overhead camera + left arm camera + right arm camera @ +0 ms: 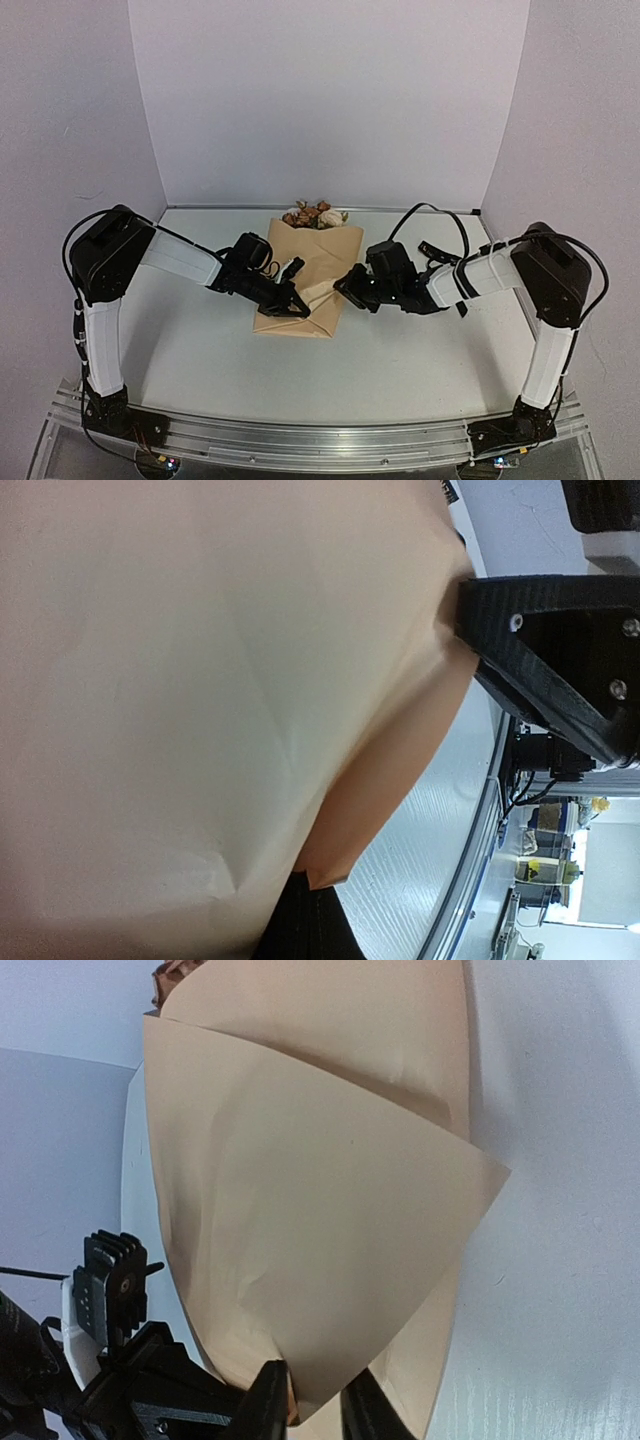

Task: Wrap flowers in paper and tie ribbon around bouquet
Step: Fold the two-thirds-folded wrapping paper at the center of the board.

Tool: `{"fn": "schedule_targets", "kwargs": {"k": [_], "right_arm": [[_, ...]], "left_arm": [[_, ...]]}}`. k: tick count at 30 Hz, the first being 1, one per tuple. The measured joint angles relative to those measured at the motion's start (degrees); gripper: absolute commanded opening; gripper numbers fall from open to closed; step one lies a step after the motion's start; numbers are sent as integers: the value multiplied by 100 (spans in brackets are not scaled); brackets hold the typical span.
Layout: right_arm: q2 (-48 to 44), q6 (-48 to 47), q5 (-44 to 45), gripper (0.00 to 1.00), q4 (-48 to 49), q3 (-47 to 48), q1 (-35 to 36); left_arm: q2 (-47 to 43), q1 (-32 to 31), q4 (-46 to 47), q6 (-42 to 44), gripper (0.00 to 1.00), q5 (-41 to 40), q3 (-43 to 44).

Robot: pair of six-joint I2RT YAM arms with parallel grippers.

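The tan paper (318, 258) lies folded around the flowers (315, 214), whose pink and brown blooms stick out at its far end. My left gripper (298, 304) rests on the lower middle of the wrap, shut on the paper (200, 680); one dark finger (310, 930) shows under the sheet. My right gripper (344, 285) reaches in from the right. Its jaws (315, 1405) stand a little apart around the corner of the folded-over flap (320, 1220), which touches the left finger. The ribbon lies on the table at the right, partly behind my right arm.
White walls close in the back and both sides of the white table (200, 350). A metal rail (320, 442) runs along the near edge. The left arm's gripper body (110, 1360) sits close beside my right fingers.
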Motion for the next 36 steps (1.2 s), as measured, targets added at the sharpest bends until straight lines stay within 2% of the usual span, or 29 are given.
{"fn": "schedule_targets", "kwargs": {"k": [2,4,8,12,13,16,22,26,33,36], "right_arm": [[53,9,-31,0,5,46,-31],[110,-3,-66,0,4,104,-57],[268,-27,-107,0,3,252,-82],[406,-178,-150,0,-35,402,-139],[503,-297,-185,0,-94,533,-179],[530,-330,-194,0,-102,564,-198],[706,-621,-235,0,-375,848,-279],[731,-712,-238,0,-509,852,-324],[750,-868,-238,0,-758,852,-353],[750,-947,-243,8,-878,861,-361]], "left_arm": [[0,0,-1,-2,6,2,0],[0,0,13,-3,11,4,0],[-9,0,22,-81,31,8,-2],[-275,9,60,-249,36,21,-107],[-562,37,164,-422,35,61,-230],[-651,56,220,-472,33,76,-244],[-747,456,728,-990,20,330,-263],[-394,650,923,-1218,16,436,-220],[394,616,1209,-1609,13,549,-197],[501,590,1406,-1814,12,541,-200]]}}
